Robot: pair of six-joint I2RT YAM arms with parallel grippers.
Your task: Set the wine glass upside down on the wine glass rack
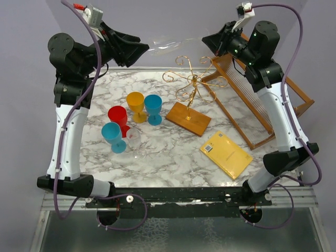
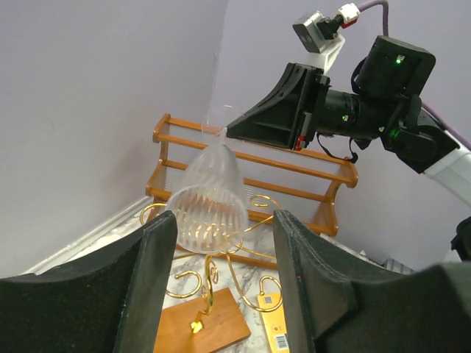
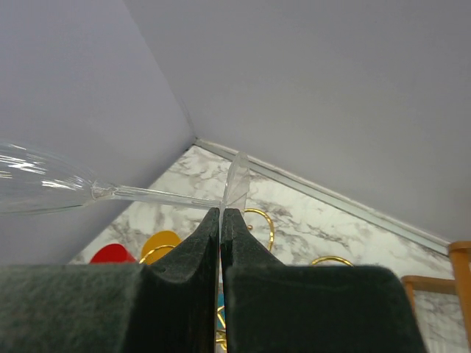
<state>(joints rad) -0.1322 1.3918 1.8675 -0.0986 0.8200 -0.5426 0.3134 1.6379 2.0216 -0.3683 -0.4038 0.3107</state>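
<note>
A clear ribbed wine glass [image 1: 169, 46] hangs in the air at the back of the table, lying roughly sideways between my two grippers. My right gripper [image 3: 221, 213] is shut on the thin edge of its foot [image 3: 237, 182], and the stem [image 3: 154, 196] and bowl run off to the left. In the left wrist view the bowl [image 2: 207, 200] sits just beyond my left gripper [image 2: 224, 283], which is open and not touching it. The wine glass rack [image 1: 191, 86], gold wire with curled arms on an orange-brown base [image 1: 188, 119], stands below the glass; it also shows in the left wrist view [image 2: 210, 283].
Red [image 1: 117, 115], yellow [image 1: 136, 102] and two blue cups [image 1: 153, 106] [image 1: 112, 135] stand at centre left with a clear glass [image 1: 135, 142]. A yellow box [image 1: 227, 154] lies at front right. A brown slatted rack [image 1: 257, 107] stands at back right.
</note>
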